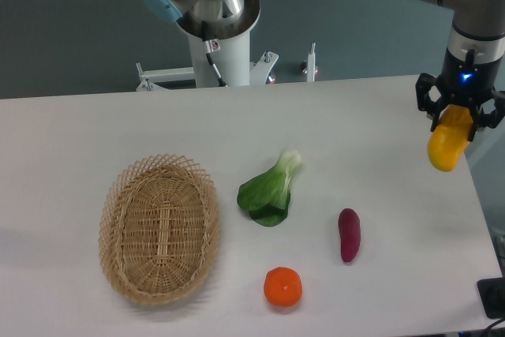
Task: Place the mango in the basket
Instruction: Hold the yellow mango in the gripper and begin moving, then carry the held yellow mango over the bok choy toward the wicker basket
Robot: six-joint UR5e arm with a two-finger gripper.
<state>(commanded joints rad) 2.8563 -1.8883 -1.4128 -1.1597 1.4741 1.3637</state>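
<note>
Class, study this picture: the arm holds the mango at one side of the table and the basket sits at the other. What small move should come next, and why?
Probably carry the mango across toward the basket, keeping it raised. The hand is shut on the fruit at the table's right edge, while the basket lies far left, with leafy greens, a purple vegetable and an orange between.

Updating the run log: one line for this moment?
hand: shut on mango | lifted, table's right edge | basket: empty, far left
</note>
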